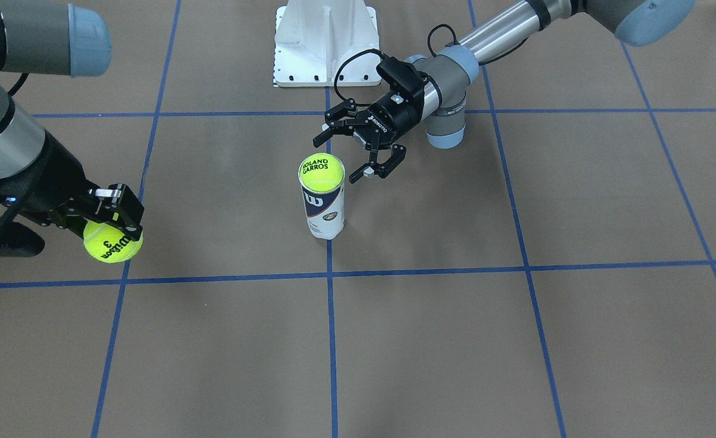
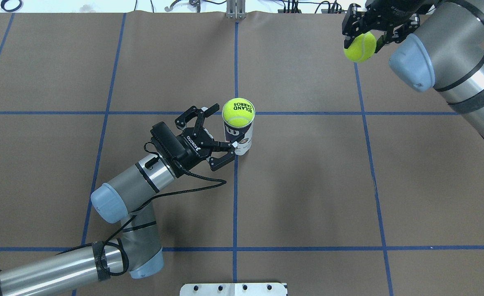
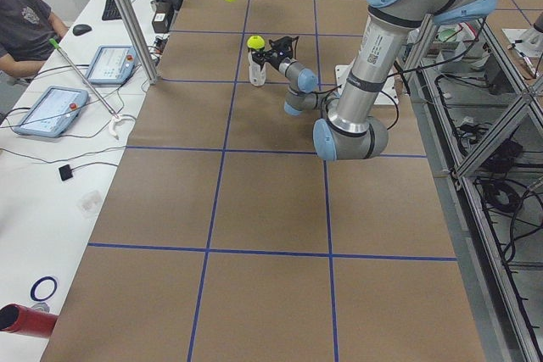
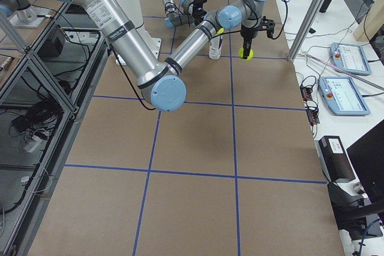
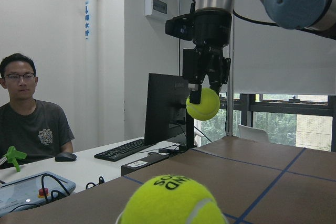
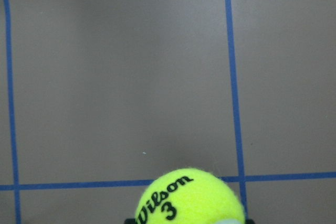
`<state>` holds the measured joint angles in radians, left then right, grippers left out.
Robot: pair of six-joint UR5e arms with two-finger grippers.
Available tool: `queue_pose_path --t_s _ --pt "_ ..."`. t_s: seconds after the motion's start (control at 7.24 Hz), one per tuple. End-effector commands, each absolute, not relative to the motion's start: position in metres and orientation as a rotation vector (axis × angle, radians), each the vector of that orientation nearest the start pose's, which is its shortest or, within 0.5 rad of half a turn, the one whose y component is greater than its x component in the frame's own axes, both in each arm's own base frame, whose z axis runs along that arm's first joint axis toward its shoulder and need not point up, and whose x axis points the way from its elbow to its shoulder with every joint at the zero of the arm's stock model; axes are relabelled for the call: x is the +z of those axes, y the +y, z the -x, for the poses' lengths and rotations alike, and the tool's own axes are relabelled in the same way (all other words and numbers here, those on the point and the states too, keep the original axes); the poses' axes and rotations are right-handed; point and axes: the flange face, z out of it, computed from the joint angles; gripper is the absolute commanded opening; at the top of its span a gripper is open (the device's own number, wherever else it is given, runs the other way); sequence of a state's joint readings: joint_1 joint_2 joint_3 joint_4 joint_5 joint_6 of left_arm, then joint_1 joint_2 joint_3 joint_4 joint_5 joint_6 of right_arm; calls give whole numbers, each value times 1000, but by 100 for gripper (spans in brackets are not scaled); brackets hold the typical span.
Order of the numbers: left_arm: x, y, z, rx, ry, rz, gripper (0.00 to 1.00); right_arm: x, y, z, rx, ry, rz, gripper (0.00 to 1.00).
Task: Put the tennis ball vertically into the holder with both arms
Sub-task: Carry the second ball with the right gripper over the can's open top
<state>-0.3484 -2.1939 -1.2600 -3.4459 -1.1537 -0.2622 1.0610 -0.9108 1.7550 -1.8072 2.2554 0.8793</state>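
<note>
Fingers (image 2: 219, 160) of the left gripper (image 2: 219, 131) are standing spread wide, pinching nothing, just beside the clear plastic cylindrical can (image 2: 240, 139) w/ white-and-navy label. The can is standing upright on the brown paper-covered table (image 2: 307, 185) at mid-frame of the overhead view. Can't tell whether the lower tip is touching the can wall. The right gripper (image 1: 114, 222), at the left edge of the front-facing view, is pinching a yellow felt tennis ball stamped Wilson 3 (image 1: 112, 244) btw its fingers (image 1: 120, 207). It's hanging above the table, well apart from the can. Re contents: a second yellow felt tennis ball printed ROLAND GARROS (image 2: 238, 112) is sitting in the can's mouth, its top half poking above the rim. The label is hiding whatever's below it, so can't tell how many balls are inside or if there's room left. Handling, as a guess: the held ball is looking light, springy and fuzzy, so it's gripping well across its widest part but will squash a bit and could bounce off if dropped onto the seated one. The can is looking thin-walled, smooth, tall and tippy, so it's prob. best held around the labelled mid-body w/ a gentle squeeze, not at the rim, while the ball is coming straight down from above. The white metal pedestal base (image 1: 324, 42) is sitting at top centre of the front-facing view.
</note>
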Motion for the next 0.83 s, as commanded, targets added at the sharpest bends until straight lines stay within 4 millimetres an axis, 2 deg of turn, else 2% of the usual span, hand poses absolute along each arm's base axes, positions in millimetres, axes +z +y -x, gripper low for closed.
queue_pose_path --t_s 0.0,0.28,0.41,0.55,0.69 --pt "255 -381 -543 113 1256 -1713 99 182 -568 271 169 -927 -5 0" --pt "256 -381 -544 118 1250 -1707 99 160 -549 288 189 -956 17 0" --pt "243 -383 -549 122 1245 -1702 99 146 -542 297 203 -972 31 0" --pt "242 -384 -551 125 1241 -1698 99 135 -529 302 206 -991 37 0" --pt "241 -384 -551 126 1240 -1698 99 117 -518 318 209 -1009 53 0"
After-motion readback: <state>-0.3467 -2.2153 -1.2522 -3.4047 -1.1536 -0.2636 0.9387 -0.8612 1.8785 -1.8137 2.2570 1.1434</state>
